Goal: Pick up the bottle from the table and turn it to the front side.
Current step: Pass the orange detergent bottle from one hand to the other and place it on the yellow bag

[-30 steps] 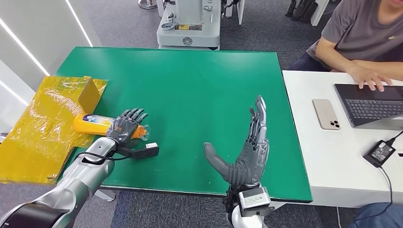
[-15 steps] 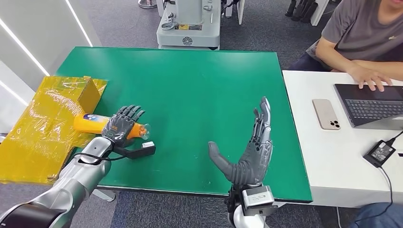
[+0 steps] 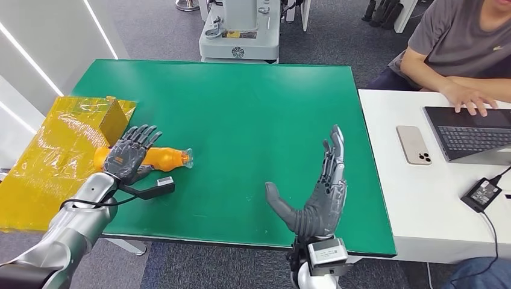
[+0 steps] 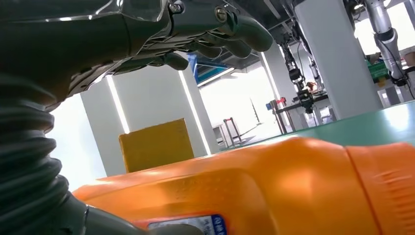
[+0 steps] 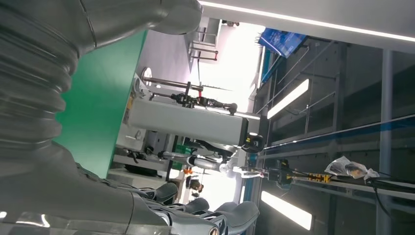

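two hands are in play, and neither has a grip on anything. the left hand (image 3: 125, 158) hovers over the base end of the bottle (image 3: 164, 158) with its fingers spread apart; in the left wrist view those fingers (image 4: 221, 34) arch above the orange body (image 4: 274, 186) with a clear gap, so it holds nothing, though whether the thumb brushes the bottle underneath i cannot tell. the bottle lies on its side on the green bench (image 3: 253, 114), cap end pointing away from the left hand, base end next to the yellow wrapped box (image 3: 72, 150) at the bench's edge. well apart from the bottle, on the far side from the box, the right hand (image 3: 316, 195) stands upright near the bench's front edge, palm facing the bottle, fingers straight and thumb out, empty. as i judge it, the task is at its start: the grasp is not yet closed, and the lift and the turn to the front side are all left to do.
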